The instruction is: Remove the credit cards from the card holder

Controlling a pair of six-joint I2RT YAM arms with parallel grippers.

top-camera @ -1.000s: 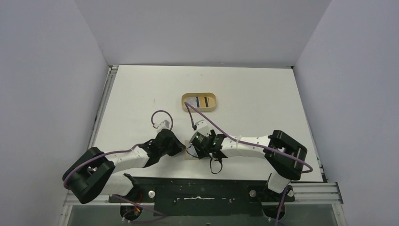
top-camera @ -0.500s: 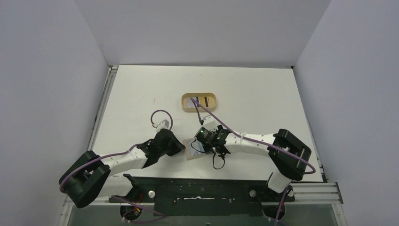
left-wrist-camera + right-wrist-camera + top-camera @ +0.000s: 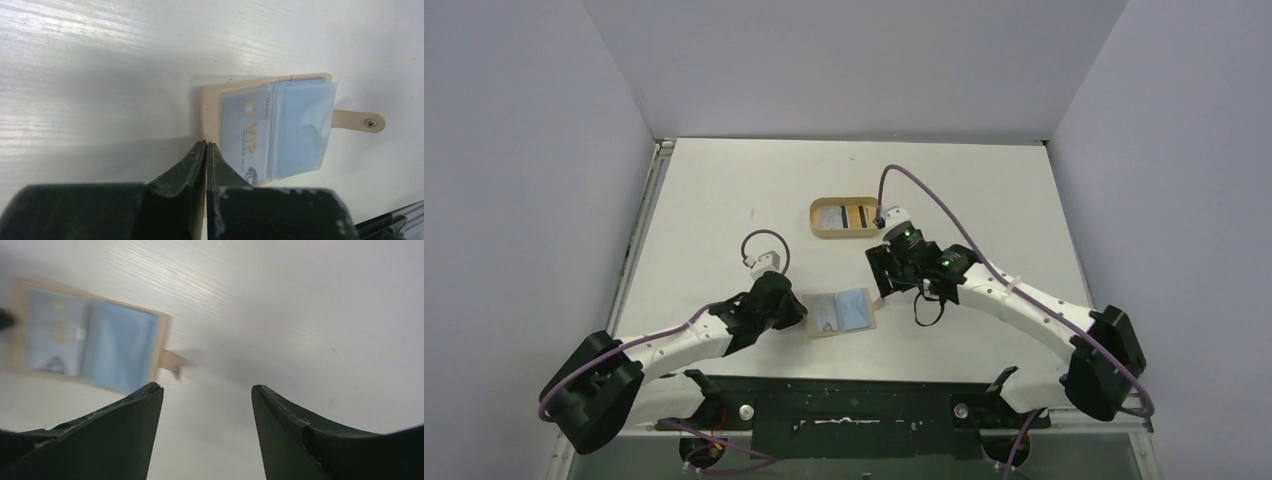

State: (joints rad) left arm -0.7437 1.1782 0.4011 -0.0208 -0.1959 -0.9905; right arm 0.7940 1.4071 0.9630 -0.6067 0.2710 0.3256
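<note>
The tan card holder (image 3: 842, 313) lies open on the table near the front. It also shows in the left wrist view (image 3: 212, 107), with a light blue card (image 3: 245, 137) marked VIP in its left sleeve, a clear sleeve at its right and the closing tab (image 3: 360, 121) sticking out. My left gripper (image 3: 802, 312) (image 3: 206, 145) is shut on the holder's left edge. My right gripper (image 3: 886, 275) (image 3: 207, 390) is open and empty, above the table to the right of the holder (image 3: 90, 335), which looks blurred there. I see no yellow-orange card in the holder.
An oval tan tray (image 3: 816, 220) sits behind the holder with flat cards in it, one pale, one with yellow and dark stripes. The right arm's purple cable arcs over the tray's right end. The arm bases and a black rail run along the near edge.
My right gripper has left the holder and swung up and right toward the tray. The holder now lies open and uncovered. My left gripper stays shut at its left edge.
</note>
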